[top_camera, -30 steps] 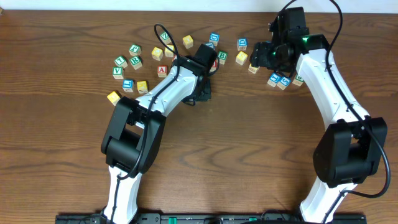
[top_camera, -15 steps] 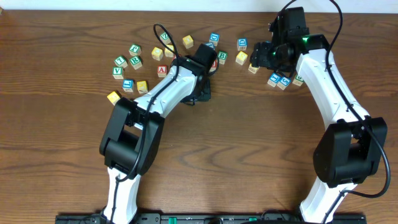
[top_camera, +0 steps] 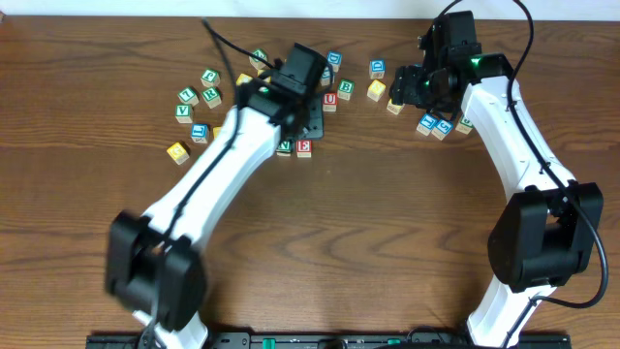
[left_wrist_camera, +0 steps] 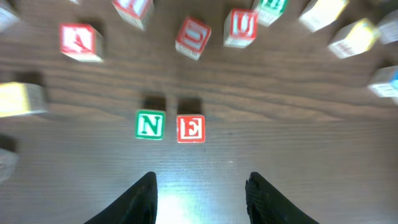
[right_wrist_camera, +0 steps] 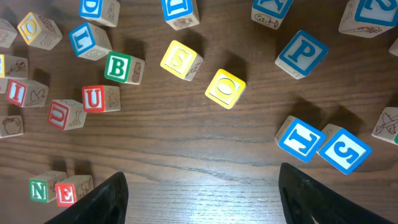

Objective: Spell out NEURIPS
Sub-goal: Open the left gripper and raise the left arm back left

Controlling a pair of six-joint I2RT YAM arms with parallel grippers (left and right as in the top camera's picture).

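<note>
A green N cube (left_wrist_camera: 150,125) and a red E cube (left_wrist_camera: 191,129) sit side by side on the wood, also seen from overhead as N (top_camera: 284,147) and E (top_camera: 304,148). My left gripper (left_wrist_camera: 202,186) hovers above them, open and empty, blurred with motion in the overhead view (top_camera: 312,118). Two red U cubes (left_wrist_camera: 193,37) (left_wrist_camera: 241,27) lie behind the pair. My right gripper (right_wrist_camera: 202,199) is open and empty over bare wood. Beyond it lie a blue P (right_wrist_camera: 302,53), a blue I (right_wrist_camera: 300,138), a yellow S (right_wrist_camera: 180,60) and a red U (right_wrist_camera: 93,98).
Loose cubes with other letters are scattered along the back: a red A (left_wrist_camera: 81,42), a green B (right_wrist_camera: 118,67), a yellow O (right_wrist_camera: 225,88), a blue S (right_wrist_camera: 345,149), and a cluster at the far left (top_camera: 194,102). The right gripper (top_camera: 405,89) hangs at the back right.
My left gripper has opened and lifted away towards the back. The N and E cubes it covered now show side by side. The right arm has not moved.
</note>
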